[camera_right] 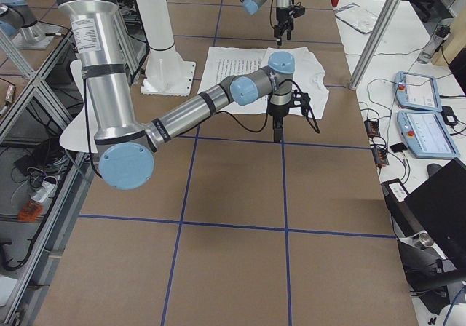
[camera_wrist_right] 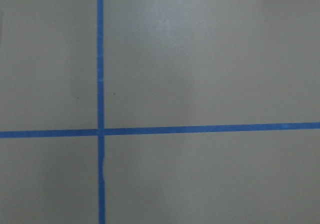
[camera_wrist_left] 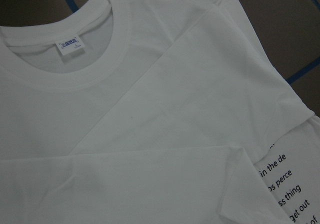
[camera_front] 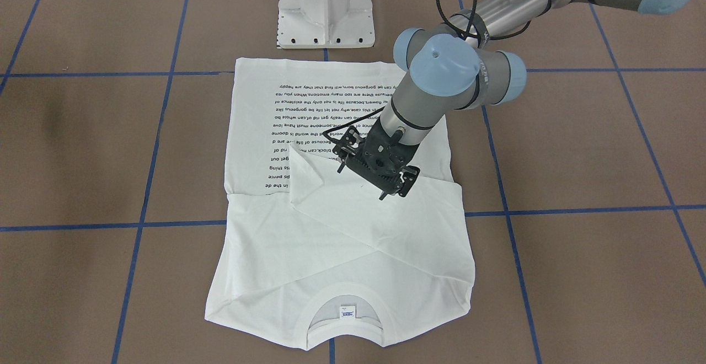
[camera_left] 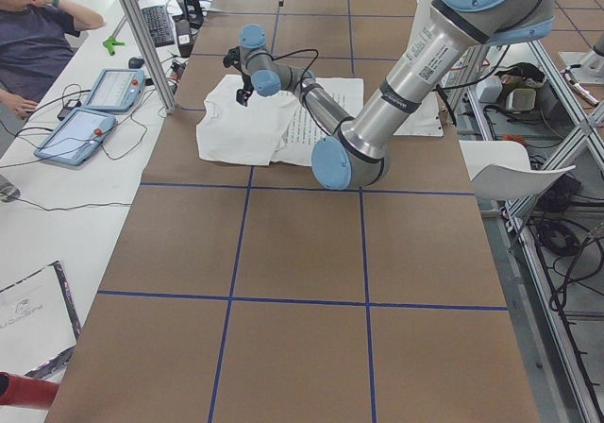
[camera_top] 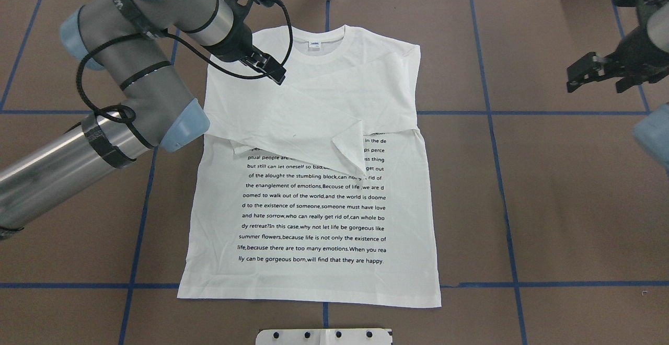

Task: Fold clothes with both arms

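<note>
Brown paper with blue tape lines covers the table (camera_top: 549, 204), where the white T-shirt (camera_top: 313, 214) lies flat, text side up, both sleeves folded across its chest. Above it the left gripper (camera_front: 386, 179) hangs empty, fingers wide open. Off to the side, the right gripper (camera_top: 596, 76) hovers over bare paper; it is wide open too.

i see a brown table (camera_top: 564, 204) marked into squares by blue tape lines (camera_top: 515, 284), with a white pedestal base (camera_front: 326, 11) bolted at its edge. off the table's far side a seated person (camera_left: 38, 36) is beside two tablets (camera_left: 90, 111) and a keyboard (camera_left: 156, 25). a laptop (camera_right: 444, 209) sits on the side bench.
</note>
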`<state>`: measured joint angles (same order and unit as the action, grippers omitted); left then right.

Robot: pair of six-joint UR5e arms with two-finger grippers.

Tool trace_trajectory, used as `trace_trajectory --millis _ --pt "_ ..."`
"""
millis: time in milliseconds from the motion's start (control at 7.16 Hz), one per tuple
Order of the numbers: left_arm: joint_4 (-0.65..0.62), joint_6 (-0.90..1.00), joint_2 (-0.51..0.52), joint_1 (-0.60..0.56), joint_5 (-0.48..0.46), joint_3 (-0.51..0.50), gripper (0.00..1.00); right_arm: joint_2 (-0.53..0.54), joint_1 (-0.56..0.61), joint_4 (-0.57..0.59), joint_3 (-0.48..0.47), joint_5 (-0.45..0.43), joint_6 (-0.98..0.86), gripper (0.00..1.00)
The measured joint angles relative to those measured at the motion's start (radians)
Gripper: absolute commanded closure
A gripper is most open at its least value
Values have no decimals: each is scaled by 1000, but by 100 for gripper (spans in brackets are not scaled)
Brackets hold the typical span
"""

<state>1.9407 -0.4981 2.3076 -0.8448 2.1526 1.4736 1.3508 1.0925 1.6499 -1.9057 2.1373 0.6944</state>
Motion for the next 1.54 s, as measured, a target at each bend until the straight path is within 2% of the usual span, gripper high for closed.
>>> trace_trajectory --millis 279,837,1256,1535 --pt "-4 75 -34 -43 34 17 0 -101 -140 5 37 -94 139 0" --pt "-2 187 -86 -100 95 19 1 -338 -363 7 219 -307 323 0" --pt "-1 207 -101 -107 101 19 1 -545 -447 22 428 -395 413 0" --pt "0 208 -102 -109 101 19 1 -618 -481 19 510 -437 448 0"
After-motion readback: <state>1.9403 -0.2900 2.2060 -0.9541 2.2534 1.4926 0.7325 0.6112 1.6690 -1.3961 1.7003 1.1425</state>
